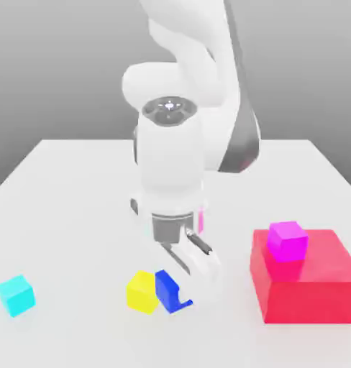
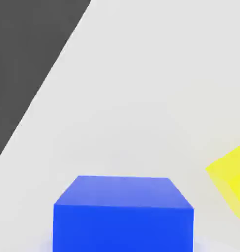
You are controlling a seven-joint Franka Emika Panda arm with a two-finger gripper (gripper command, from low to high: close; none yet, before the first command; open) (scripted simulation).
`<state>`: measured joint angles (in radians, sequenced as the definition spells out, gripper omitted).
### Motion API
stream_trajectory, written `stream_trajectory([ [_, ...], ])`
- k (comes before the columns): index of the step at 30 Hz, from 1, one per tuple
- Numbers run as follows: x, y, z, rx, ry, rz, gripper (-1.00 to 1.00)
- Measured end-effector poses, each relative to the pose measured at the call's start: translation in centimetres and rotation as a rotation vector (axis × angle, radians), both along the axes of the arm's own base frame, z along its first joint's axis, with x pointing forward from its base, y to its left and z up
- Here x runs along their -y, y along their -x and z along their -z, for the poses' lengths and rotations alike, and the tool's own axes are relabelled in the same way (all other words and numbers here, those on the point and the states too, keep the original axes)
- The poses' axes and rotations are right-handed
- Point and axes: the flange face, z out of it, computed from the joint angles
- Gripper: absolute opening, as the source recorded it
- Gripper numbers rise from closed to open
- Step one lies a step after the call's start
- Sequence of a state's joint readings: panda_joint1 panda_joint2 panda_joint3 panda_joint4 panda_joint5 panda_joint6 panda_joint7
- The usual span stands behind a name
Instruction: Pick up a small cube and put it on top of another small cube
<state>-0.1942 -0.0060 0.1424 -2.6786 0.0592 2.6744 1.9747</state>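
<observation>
The bench is running out of the exterior view, its near edge and near corners being cut off. Toward the bench's far edge, the arm is losing its upper part to the picture's border. Nearer the bench's near edge, the gripper is hiding part of the blue cube, which is itself covering one side of the yellow cube. A pink sliver is peeking out beside the arm, the rest lying hidden; what it belongs to is staying unclear. In the hand view, the border is cutting off both the blue cube and the yellow cube.
</observation>
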Motion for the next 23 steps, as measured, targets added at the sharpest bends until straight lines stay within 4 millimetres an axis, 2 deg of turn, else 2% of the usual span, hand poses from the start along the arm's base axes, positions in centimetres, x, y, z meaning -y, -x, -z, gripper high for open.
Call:
stream_trajectory([
  [5, 2.7, 5.0, -0.8, -0.008, 0.016, 0.432, -1.0],
  [7, 3.5, 6.2, -0.4, -0.014, 0.033, 0.533, -1.0],
  [15, 4.5, 6.5, 3.1, -0.032, 0.081, 0.572, -1.0],
  [22, 3.7, 6.6, 5.7, -0.016, 0.041, 0.562, -1.0],
  [23, 3.6, 6.6, 5.9, -0.012, 0.032, 0.562, 1.0],
])
